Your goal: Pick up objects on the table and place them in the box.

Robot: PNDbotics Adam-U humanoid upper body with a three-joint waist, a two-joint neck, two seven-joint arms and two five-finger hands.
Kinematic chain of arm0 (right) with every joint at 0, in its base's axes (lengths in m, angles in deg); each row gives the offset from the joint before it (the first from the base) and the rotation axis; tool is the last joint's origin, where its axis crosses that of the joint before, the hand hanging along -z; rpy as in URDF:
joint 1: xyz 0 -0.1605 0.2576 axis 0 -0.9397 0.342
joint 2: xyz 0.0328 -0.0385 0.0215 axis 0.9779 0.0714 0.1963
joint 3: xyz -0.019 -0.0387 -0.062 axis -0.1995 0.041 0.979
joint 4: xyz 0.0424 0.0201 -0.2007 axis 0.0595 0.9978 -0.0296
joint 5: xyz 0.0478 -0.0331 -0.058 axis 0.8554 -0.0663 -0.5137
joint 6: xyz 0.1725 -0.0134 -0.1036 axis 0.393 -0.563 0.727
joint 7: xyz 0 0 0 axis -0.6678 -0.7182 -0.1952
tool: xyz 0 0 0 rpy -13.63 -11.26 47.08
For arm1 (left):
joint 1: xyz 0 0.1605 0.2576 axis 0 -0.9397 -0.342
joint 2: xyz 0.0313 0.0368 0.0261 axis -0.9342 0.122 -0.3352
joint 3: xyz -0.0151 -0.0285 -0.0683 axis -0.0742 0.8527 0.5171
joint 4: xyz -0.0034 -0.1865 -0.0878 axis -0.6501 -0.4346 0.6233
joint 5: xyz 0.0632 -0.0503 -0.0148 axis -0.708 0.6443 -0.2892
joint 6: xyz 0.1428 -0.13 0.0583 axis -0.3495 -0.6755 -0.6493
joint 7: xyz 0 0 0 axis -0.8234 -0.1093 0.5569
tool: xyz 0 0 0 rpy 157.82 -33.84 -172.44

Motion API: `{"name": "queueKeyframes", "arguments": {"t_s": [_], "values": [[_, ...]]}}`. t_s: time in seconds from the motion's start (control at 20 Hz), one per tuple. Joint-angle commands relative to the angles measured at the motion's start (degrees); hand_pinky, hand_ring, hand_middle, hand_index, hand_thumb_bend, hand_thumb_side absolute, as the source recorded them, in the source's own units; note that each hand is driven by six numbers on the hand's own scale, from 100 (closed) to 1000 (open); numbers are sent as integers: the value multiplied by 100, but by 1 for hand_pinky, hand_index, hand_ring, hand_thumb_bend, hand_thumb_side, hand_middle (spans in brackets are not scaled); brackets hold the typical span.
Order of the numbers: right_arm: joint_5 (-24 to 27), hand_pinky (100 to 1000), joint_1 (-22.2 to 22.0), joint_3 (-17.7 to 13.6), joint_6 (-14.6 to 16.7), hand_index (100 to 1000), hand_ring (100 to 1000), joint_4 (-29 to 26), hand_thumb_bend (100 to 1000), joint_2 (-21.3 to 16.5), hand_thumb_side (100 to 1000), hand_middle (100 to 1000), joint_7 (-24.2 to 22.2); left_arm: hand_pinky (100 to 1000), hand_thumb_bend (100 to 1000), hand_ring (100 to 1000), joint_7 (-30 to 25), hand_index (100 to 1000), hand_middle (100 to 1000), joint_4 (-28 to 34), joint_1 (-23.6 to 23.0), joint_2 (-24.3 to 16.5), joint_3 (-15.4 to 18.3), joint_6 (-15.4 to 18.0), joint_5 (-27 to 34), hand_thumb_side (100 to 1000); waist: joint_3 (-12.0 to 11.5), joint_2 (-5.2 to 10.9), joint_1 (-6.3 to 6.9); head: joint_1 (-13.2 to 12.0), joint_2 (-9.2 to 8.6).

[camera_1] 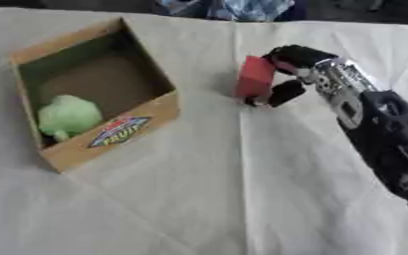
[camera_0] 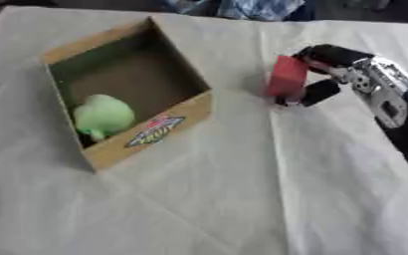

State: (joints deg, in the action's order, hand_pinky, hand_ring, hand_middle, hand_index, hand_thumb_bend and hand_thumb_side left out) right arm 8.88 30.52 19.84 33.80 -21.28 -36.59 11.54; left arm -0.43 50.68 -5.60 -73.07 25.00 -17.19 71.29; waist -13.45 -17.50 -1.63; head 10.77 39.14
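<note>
We are pinching a red block (camera_0: 287,75) between the fingers and thumb of our right hand (camera_0: 322,74), just right of the cardboard box (camera_0: 147,134) on the cloth-covered table (camera_0: 268,189). A pale green object (camera_0: 103,115) is lying inside the box.

The place looks like a test bench in a lab or workshop: a table (camera_0: 242,199) draped in a creased pale cloth (camera_1: 199,209), an open cardboard box (camera_0: 159,130) with a printed fruit label (camera_1: 119,131), and no household furnishings in sight.
</note>
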Motion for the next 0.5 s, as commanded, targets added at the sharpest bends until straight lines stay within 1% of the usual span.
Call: {"name": "queueKeyframes", "arguments": {"t_s": [0.05,0.3,0.5], "values": [[134,848,147,-119,-95,854,789,-233,391,-234,509,610,29,635,297,797,-45,721,1000,81,55,-84,16,-2,-22,1000,7,111,13,-8,-56],[416,836,329,-166,-244,842,771,-626,337,-284,462,590,12,635,295,797,-74,721,1000,81,48,-90,17,-17,-24,1000,21,133,9,-5,-53],[658,832,553,-106,-368,840,766,-918,319,-296,441,587,-123,636,296,797,-90,721,1000,81,44,-104,17,-23,-29,1000,26,154,6,0,-45]]}}
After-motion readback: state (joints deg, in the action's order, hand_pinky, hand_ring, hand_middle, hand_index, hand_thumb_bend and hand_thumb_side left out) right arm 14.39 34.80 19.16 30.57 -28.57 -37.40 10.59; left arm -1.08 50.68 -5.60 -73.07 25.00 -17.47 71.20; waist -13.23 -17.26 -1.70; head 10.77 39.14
